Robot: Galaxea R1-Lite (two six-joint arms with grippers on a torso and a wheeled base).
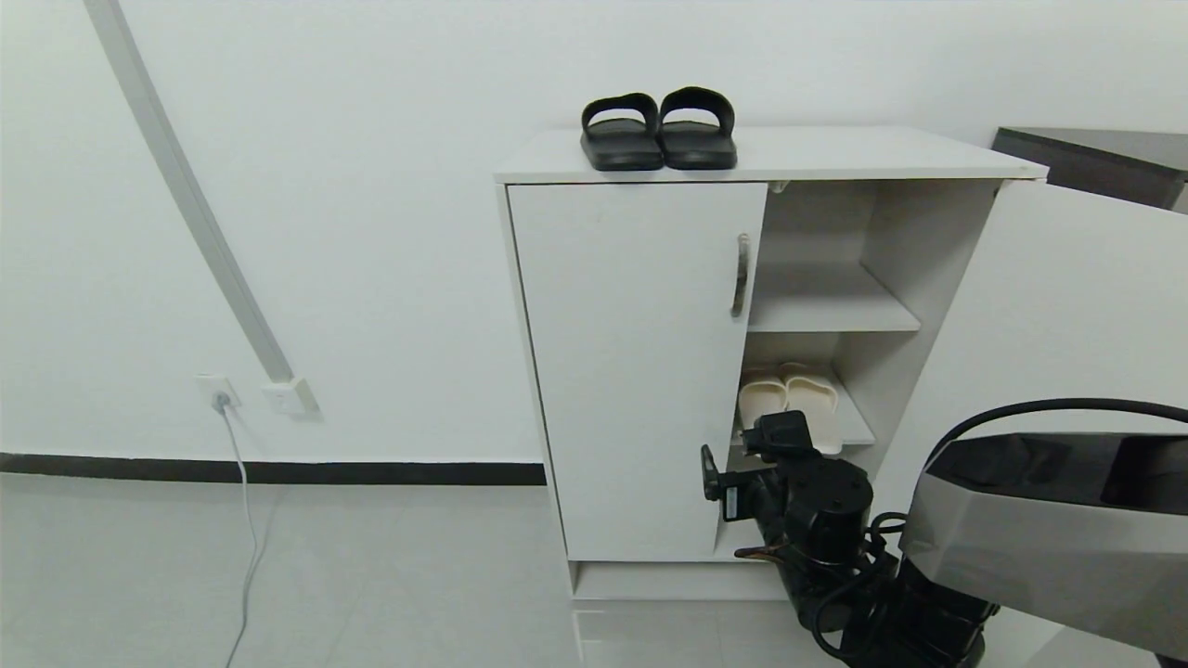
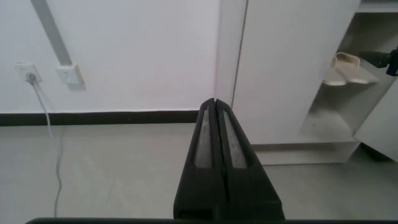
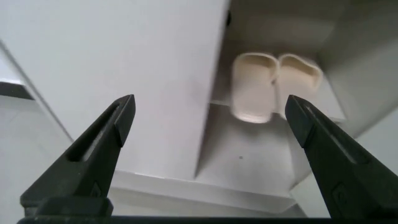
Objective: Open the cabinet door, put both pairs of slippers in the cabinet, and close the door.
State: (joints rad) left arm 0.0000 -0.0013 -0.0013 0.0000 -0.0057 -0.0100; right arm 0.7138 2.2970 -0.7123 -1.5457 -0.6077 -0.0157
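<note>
Our right pincer [image 3: 210, 102] stands spread wide with nothing between its black fingers. It sits low in front of the open right half of the white two-door board cabinet [image 1: 882, 148], just beside the free edge of the shut left door [image 1: 640, 371]. Ahead of it, apart from the fingers, the pair of cream foam slippers [image 3: 273, 84] lies side by side on the lower shelf and reaches the shelf's front edge. The upper shelf [image 1: 826, 301] runs above them. The right door [image 1: 1049, 306] is swung far out to the right, leaving a wide opening between it and the metal bar handle [image 1: 740, 276].

The pair of black rubber slide slippers [image 1: 659, 130] rests on the cabinet top above the shut door, close to the front edge.

Our left pincer [image 2: 214, 106] is pressed together and held over the grey tiled floor [image 1: 371, 575], well apart from the cabinet's left side.
</note>
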